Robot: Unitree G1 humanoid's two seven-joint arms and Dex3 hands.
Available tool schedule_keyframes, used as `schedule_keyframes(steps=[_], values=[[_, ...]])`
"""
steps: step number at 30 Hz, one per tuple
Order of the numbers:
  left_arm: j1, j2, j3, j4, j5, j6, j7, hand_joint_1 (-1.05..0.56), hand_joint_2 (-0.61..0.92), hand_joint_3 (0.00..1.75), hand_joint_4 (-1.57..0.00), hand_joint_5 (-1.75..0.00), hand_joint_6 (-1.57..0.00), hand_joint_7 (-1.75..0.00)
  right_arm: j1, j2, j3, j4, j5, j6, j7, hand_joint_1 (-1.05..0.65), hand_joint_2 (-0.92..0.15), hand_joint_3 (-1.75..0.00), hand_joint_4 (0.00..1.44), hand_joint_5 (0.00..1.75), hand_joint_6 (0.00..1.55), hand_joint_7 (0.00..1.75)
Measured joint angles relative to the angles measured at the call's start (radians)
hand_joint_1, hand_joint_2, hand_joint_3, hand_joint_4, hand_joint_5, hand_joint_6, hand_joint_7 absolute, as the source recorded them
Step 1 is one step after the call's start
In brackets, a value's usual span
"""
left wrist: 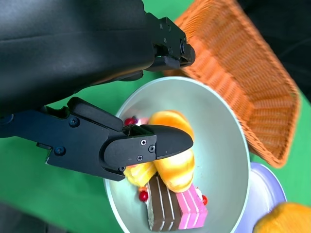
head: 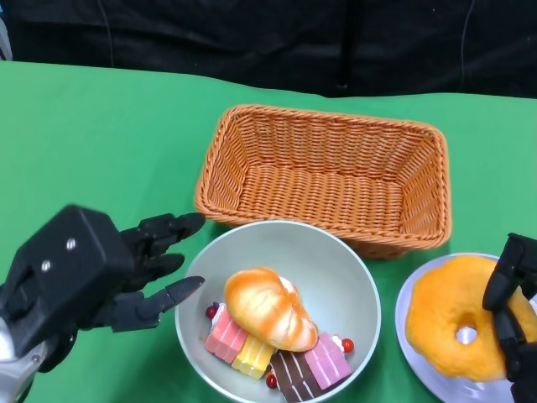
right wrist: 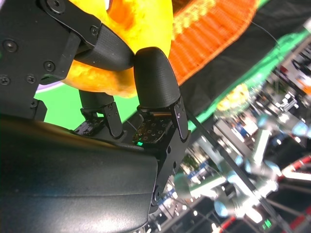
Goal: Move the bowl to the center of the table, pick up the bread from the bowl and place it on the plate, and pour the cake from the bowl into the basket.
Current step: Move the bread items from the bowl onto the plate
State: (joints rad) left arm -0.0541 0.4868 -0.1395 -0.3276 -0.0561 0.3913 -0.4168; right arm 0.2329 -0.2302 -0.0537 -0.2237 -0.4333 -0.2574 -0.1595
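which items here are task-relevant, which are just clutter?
Task items: bowl, croissant-shaped bread in it, cake pieces under that, plate, basket, doughnut-shaped bread on the plate under the right hand, left hand.
Not needed: green tablecloth.

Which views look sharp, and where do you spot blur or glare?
Head view: evenly lit, bowl and basket sharp. Right wrist view: right hand crisp, background clutter badly blurred. Left wrist view: soft sheen on the left hand, cake clear.

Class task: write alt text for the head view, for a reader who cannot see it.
A grey bowl of bread and cake slices sits before an orange basket. The open left hand hovers beside it; the right hand holds a doughnut on a plate.
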Motion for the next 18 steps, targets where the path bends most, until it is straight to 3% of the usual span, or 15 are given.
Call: schedule_keyframes(steps=[2,4,6,7,9,10,11,12,13,18], values=[[0.013,0.008,0.0,0.006,0.041,-0.098,0.0,-0.56,0.92,0.46,-0.21,-0.31,-0.23,-0.04,-0.001,-0.001,0.001,0.007,-0.002,0.042,0.021,0.07,-0.21,-1.56,0.86,1.7,0.84,1.28],[0.031,0.017,0.006,0.005,0.073,-0.177,0.0,-0.54,0.92,0.43,-0.19,-0.33,-0.23,-0.04,-0.002,-0.001,0.002,0.0,-0.003,0.11,0.053,0.04,-0.3,-1.41,0.75,1.53,0.81,1.05],[0.055,0.024,0.021,0.004,0.094,-0.241,0.0,-0.51,0.92,0.41,-0.15,-0.34,-0.23,-0.04,-0.001,0.0,0.006,-0.026,-0.02,0.203,0.094,-0.07,-0.45,-1.04,0.59,1.08,0.67,0.65],[0.065,0.028,0.028,0.004,0.099,-0.271,-0.001,-0.5,0.92,0.41,-0.15,-0.34,-0.23,-0.04,-0.001,-0.001,0.012,-0.043,-0.035,0.244,0.114,-0.1,-0.5,-0.94,0.56,0.98,0.66,0.54],[0.084,0.036,0.041,0.0,0.112,-0.332,-0.002,-0.49,0.92,0.39,-0.14,-0.36,-0.23,-0.04,-0.001,-0.025,0.034,-0.097,-0.078,0.35,0.207,-0.31,-0.81,-0.42,0.2,0.72,0.37,0.21],[0.091,0.04,0.048,-0.003,0.115,-0.356,-0.004,-0.48,0.92,0.38,-0.14,-0.37,-0.23,-0.04,-0.002,-0.047,0.045,-0.125,-0.1,0.405,0.261,-0.35,-0.87,-0.33,0.14,0.67,0.33,0.16],[0.096,0.043,0.055,-0.003,0.117,-0.372,-0.006,-0.48,0.92,0.38,-0.14,-0.37,-0.23,-0.04,-0.002,-0.063,0.052,-0.147,-0.115,0.448,0.3,-0.37,-0.89,-0.29,0.11,0.65,0.3,0.13],[0.101,0.048,0.061,0.0,0.128,-0.401,-0.006,-0.45,0.92,0.35,-0.14,-0.39,-0.25,-0.04,-0.006,-0.079,0.062,-0.165,-0.135,0.485,0.337,-0.55,-0.91,-0.27,0.04,0.39,0.18,0.07],[0.106,0.058,0.062,0.007,0.143,-0.46,-0.006,-0.43,0.92,0.32,-0.14,-0.4,-0.26,-0.04,-0.009,-0.099,0.073,-0.177,-0.165,0.512,0.374,-0.63,-0.92,-0.27,0.02,0.29,0.14,0.05],[0.11,0.1,0.076,0.064,0.223,-0.744,-0.004,-0.4,0.92,0.22,-0.13,-0.44,-0.31,-0.06,-0.018,-0.189,0.125,-0.209,-0.328,0.563,0.444,-0.8,-0.92,-0.31,0.0,0.15,0.1,0.02]])
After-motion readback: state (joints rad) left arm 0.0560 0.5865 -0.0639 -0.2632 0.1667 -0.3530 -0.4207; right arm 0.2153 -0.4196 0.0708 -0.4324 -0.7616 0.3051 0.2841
